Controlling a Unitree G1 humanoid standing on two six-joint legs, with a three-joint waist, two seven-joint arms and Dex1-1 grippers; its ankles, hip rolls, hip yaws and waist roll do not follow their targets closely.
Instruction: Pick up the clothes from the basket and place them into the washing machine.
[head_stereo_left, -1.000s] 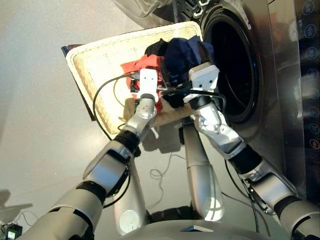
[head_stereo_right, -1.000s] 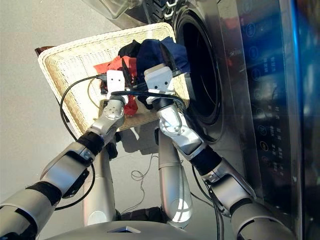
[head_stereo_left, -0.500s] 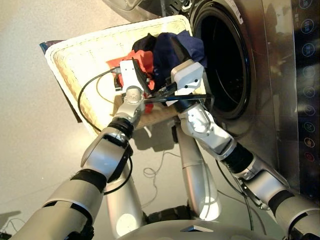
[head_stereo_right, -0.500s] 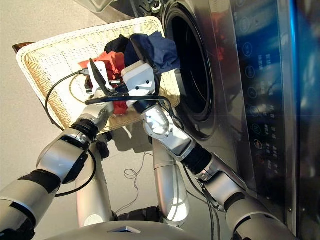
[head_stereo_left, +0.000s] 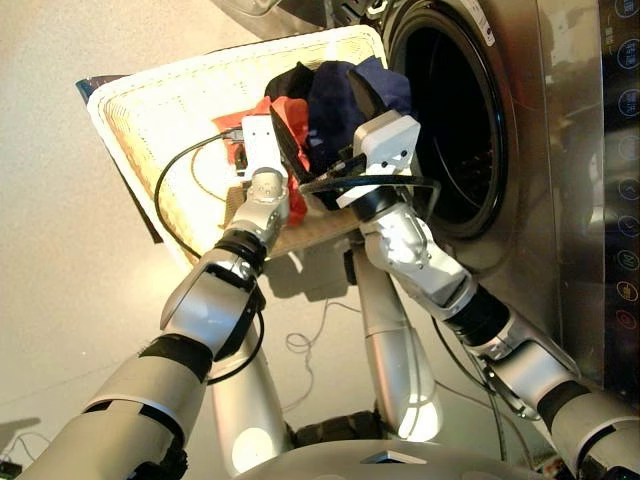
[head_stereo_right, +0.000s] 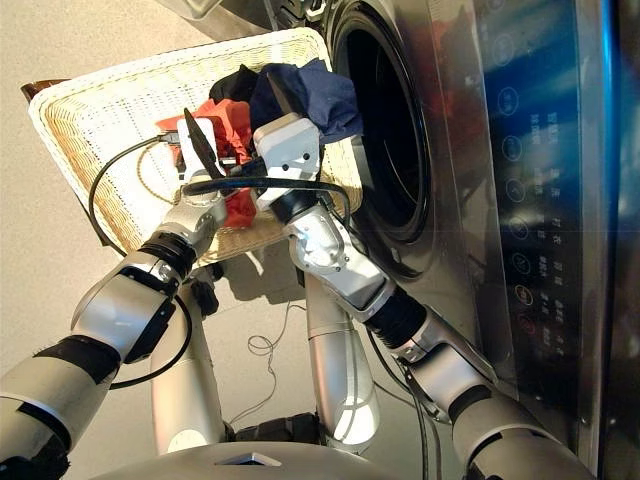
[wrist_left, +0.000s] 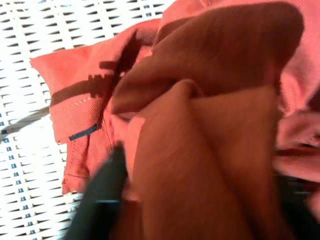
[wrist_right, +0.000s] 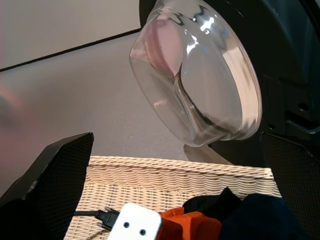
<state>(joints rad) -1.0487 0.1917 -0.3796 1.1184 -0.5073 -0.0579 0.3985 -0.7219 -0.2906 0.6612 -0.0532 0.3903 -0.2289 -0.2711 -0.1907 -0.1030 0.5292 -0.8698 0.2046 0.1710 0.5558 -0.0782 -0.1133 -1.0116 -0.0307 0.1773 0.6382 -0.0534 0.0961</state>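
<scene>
Rising from the pile since a second ago, the right gripper (head_stereo_left: 352, 100) now hangs empty, fingers spread, over the navy garment (head_stereo_left: 340, 95). The left gripper (head_stereo_left: 283, 135), fingers parted, rests against the coral garment (wrist_left: 200, 125) without clasping it. All three clothes, the black one (head_stereo_left: 290, 80) included, remain in the basket (head_stereo_left: 160, 110), which sits on grey floor (head_stereo_left: 60, 300) beside the washing machine (head_stereo_left: 530, 150), door (wrist_right: 200, 85) open; no loading has begun.

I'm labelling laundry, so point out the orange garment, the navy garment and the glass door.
orange garment (wrist_left: 210, 150): left wrist view, folded middle.
navy garment (head_stereo_right: 312, 92): right eye view, top of the heap.
glass door (wrist_right: 200, 85): right wrist view, clear bowl.
</scene>
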